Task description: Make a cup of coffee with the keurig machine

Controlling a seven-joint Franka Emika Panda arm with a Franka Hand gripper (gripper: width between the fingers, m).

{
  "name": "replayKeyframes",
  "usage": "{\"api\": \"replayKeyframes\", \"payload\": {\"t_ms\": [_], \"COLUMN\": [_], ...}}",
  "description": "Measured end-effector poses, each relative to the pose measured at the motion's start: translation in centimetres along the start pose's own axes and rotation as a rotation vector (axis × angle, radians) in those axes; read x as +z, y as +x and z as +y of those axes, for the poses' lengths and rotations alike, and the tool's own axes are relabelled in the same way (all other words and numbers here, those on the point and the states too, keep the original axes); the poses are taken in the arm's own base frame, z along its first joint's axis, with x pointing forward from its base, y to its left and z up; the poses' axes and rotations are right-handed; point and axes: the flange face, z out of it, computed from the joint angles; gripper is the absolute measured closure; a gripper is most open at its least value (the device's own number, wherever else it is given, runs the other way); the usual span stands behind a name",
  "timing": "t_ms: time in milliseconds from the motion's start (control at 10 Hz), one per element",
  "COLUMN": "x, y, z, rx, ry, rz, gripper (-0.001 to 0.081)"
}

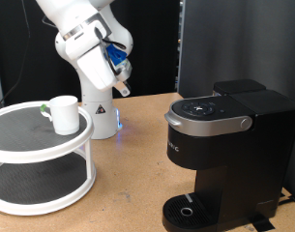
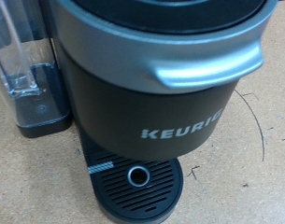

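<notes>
The keurig machine point(image 1: 224, 145) stands on the wooden table at the exterior view's right. Its lid is down, and its silver-grey handle point(image 1: 210, 121) faces front. Its round drip tray point(image 1: 191, 211) is bare. The white cup point(image 1: 63, 113) stands upright on the top tier of a round white stand point(image 1: 41, 145) at the left. My gripper point(image 1: 121, 87) hangs high near the arm base, between cup and machine, touching neither and holding nothing that shows. The wrist view shows the machine point(image 2: 151, 93), its handle point(image 2: 198, 70) and its drip tray point(image 2: 137, 187), but no fingers.
A small green object point(image 1: 43, 109) lies beside the cup on the stand. The white arm base point(image 1: 101, 116) stands behind the stand. The machine's clear water tank point(image 2: 25, 65) sits at its side. A dark panel stands behind the machine.
</notes>
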Motion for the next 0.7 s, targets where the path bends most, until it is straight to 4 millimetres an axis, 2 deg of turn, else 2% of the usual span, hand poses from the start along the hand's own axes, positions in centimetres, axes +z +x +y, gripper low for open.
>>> {"api": "replayKeyframes", "payload": {"t_ms": [400,700], "x": [-2.3,-3.3], "y": [-3.1,-3.8], "z": [0.0,-0.1], "rx": [-0.095,-0.143], "ry": [0.067,0.088], "rz": [-0.044,-0.037], "gripper": [0.0804,0.0804]}}
